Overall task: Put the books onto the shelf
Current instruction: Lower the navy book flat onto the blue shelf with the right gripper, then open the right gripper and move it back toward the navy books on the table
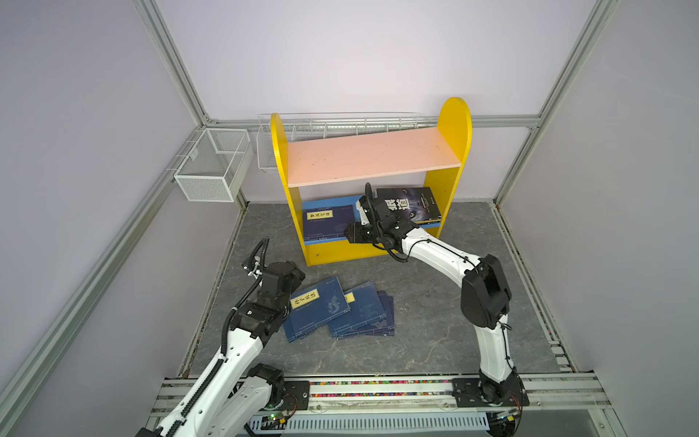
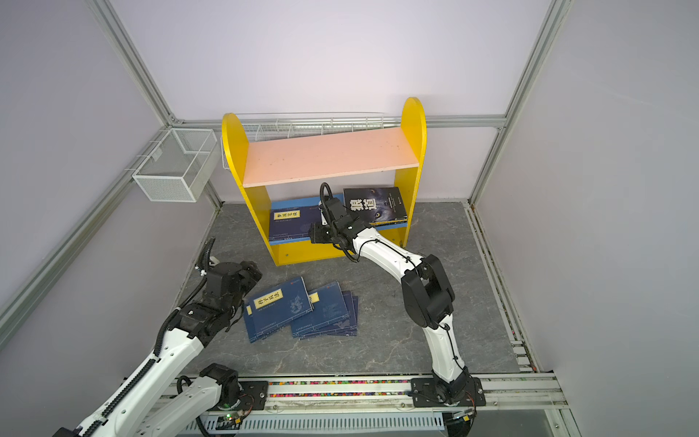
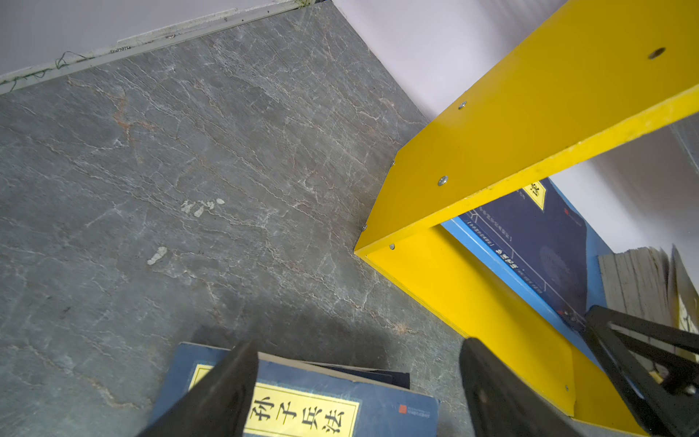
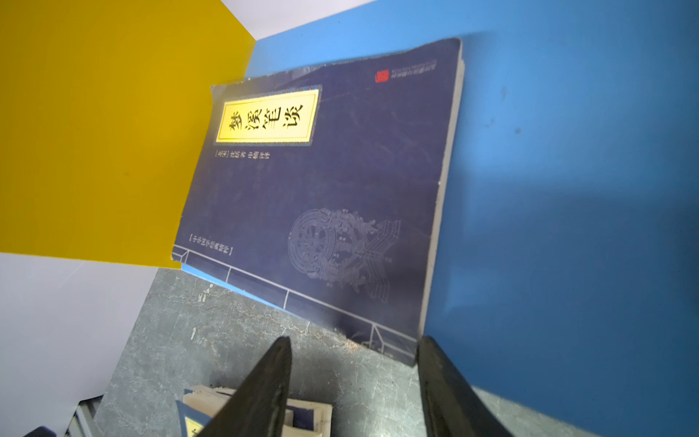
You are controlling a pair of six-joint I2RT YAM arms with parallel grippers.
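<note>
**Several navy books on the bench, two covers showing on the shelf**

Two arms work in front of the shelf, which stands upright at the back of the grey bench. Its pink upper board is bare. On the blue lower board a navy book lies flat, cover up, against the left yellow side panel. Its near edge overhangs the front of the board. A thicker black book with large white characters lies on the same board towards the right side panel, apart from the navy one.

The right gripper sits at the front edge of the lower board, between the two books. Its jaws stand apart, with bare bench visible through the gap. The near right corner of the navy book meets the inner side of one finger, and nothing is clamped from both sides.

In front of the shelf, a fanned pile of thin navy books lies flat on the bench, well apart from the shelf. The top book shows its yellow title label. The left gripper is at the left end of this pile with its jaws spread wide and released. In the left wrist view one finger overlaps the label of the top book, and I cannot tell whether it touches the cover.
</note>
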